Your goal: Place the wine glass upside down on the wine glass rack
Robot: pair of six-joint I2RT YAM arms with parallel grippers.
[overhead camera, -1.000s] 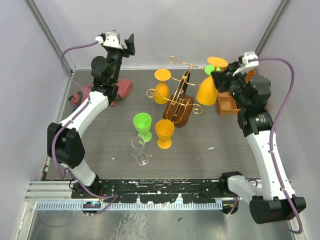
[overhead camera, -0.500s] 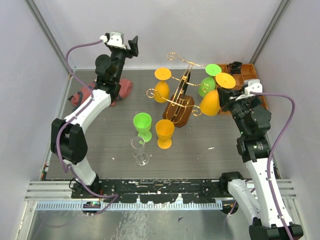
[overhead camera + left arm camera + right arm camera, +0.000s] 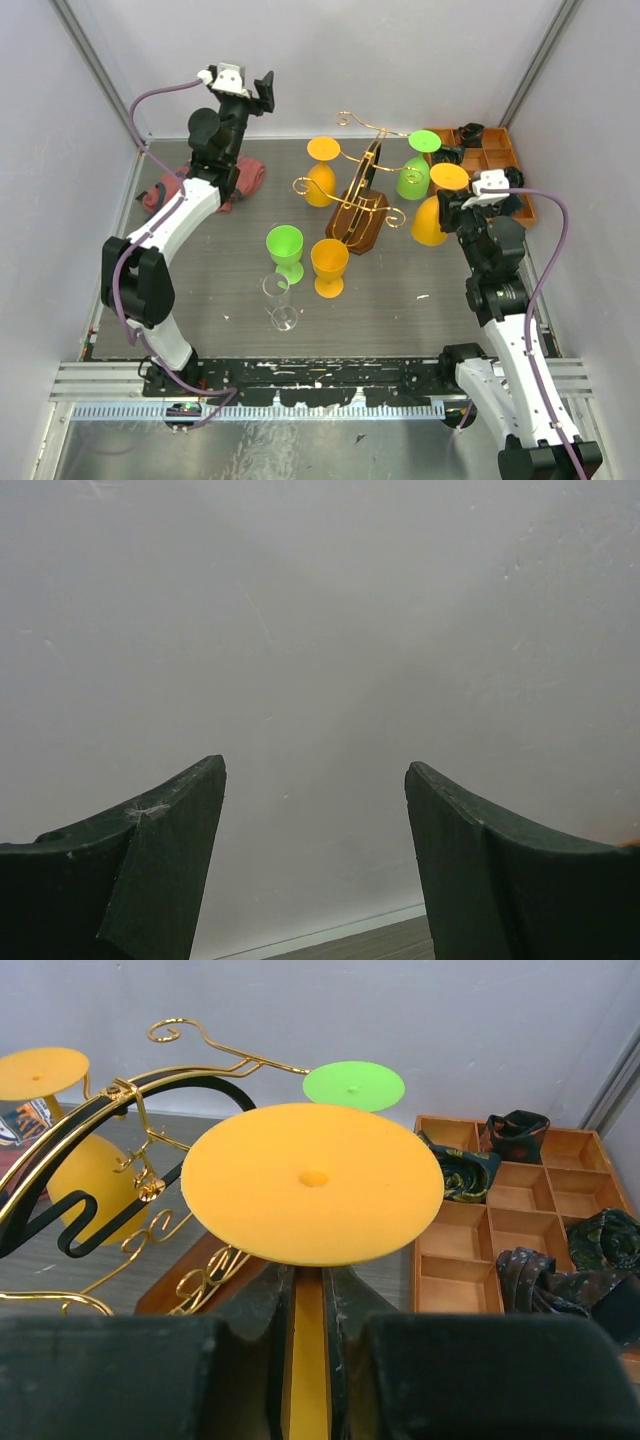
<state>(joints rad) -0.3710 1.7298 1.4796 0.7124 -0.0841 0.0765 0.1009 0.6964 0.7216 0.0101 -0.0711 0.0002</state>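
The wine glass rack [image 3: 365, 190] is a gold wire stand with a dark loop on a brown wooden base [image 3: 357, 224]. It also shows at the left of the right wrist view [image 3: 200, 1045]. My right gripper [image 3: 455, 203] [image 3: 308, 1275] is shut on the stem [image 3: 307, 1350] of an orange wine glass [image 3: 430, 222], held upside down just right of the rack. Its round foot [image 3: 313, 1182] is on top. A green glass [image 3: 412, 180] and another orange glass [image 3: 322, 185] hang upside down on the rack. My left gripper [image 3: 262, 92] [image 3: 315, 770] is open and empty, raised toward the back wall.
A green glass [image 3: 285, 250], an orange glass [image 3: 329, 265] and a clear glass [image 3: 280, 300] stand on the table in front of the rack. An orange compartment tray [image 3: 500, 165] [image 3: 520, 1220] with dark rolled cloths lies at the back right. A red cloth [image 3: 245, 178] lies at the back left.
My right gripper has carried the upside-down orange glass toward the front and slightly right, lower beside the rack. The left arm shifted a little, then held still.
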